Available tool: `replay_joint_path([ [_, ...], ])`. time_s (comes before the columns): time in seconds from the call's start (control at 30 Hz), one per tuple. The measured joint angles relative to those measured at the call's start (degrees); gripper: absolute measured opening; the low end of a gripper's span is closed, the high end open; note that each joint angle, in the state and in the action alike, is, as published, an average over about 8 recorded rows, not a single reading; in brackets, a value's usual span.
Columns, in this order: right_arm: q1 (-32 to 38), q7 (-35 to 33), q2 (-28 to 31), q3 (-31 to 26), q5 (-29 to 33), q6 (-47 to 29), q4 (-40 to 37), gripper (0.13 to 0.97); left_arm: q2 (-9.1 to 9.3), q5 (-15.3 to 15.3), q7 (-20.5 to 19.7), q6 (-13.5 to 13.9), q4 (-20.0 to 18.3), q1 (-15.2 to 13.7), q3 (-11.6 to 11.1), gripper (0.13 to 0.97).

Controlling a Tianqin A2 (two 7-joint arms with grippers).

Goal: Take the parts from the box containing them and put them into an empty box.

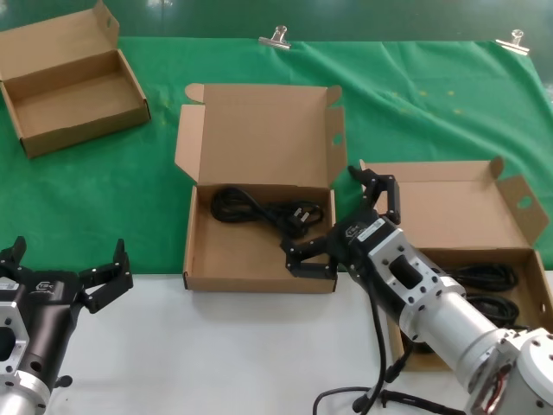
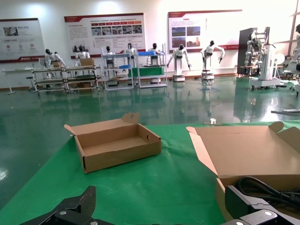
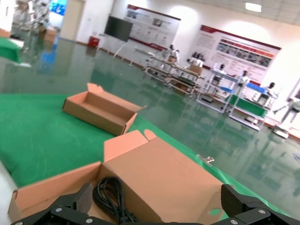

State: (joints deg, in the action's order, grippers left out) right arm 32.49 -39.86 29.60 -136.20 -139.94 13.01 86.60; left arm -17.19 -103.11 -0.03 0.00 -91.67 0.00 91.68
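Observation:
The large near-square box [image 1: 259, 251] stands mid-table with its lid up and holds one black power cord [image 1: 259, 210] near its back wall. The box with angled wings [image 1: 471, 225] on the right holds more coiled cords [image 1: 489, 277]. My right gripper [image 1: 344, 225] is open and empty, hovering over the large box's right front corner, between the two boxes. In the right wrist view my right gripper [image 3: 159, 206] faces the large box's lid [image 3: 159, 173], with the cord [image 3: 108, 197] below. My left gripper [image 1: 62, 264] is open and empty at the front left; it also shows in the left wrist view [image 2: 161, 208].
A smaller narrow open box [image 1: 73, 82] sits at the far left back on the green cloth; it also shows in the left wrist view [image 2: 117, 145]. Two metal clips [image 1: 278, 36] hold the cloth's back edge. My own black cable [image 1: 371, 399] lies on the white front strip.

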Motion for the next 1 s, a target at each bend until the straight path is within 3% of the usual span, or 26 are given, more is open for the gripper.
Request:
replay_joint_path([
  [1.0,-19.3,23.6,-7.4,26.4,21.8,-7.7,3.0,0.966,0.00,0.0,0.0,0.0,0.0,0.0,0.0,0.966],
])
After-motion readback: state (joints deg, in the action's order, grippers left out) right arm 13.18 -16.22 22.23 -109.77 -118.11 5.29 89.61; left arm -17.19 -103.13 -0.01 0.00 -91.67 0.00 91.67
